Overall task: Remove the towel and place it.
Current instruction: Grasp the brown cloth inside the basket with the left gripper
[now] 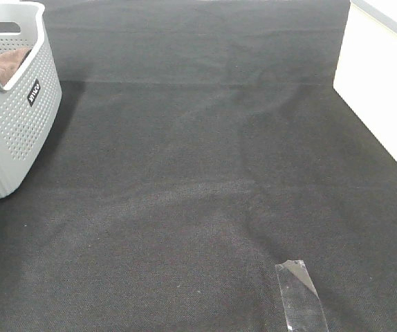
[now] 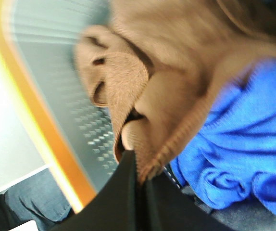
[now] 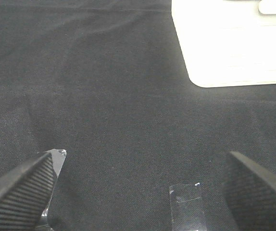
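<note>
Towel: you have the brown towel (image 2: 176, 96) bunched inside the grey basket (image 1: 19, 117), touching a blue cloth (image 2: 244, 139).
Left gripper: your left gripper (image 2: 139, 168) pinches a fold of the towel at its hem.
Right gripper: your right gripper (image 3: 142, 163) is spread wide above the black table cloth (image 1: 205, 173), near the white box (image 3: 229, 43).

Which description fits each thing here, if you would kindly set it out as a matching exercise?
Column one:
1. towel
2. basket
3. left claw
4. right claw

Column two:
A. open above the black table cloth
B. grey and perforated
C. shut on a brown hem
D. brown, in the basket

Pairs: 1-D, 2-B, 3-C, 4-A.
</note>
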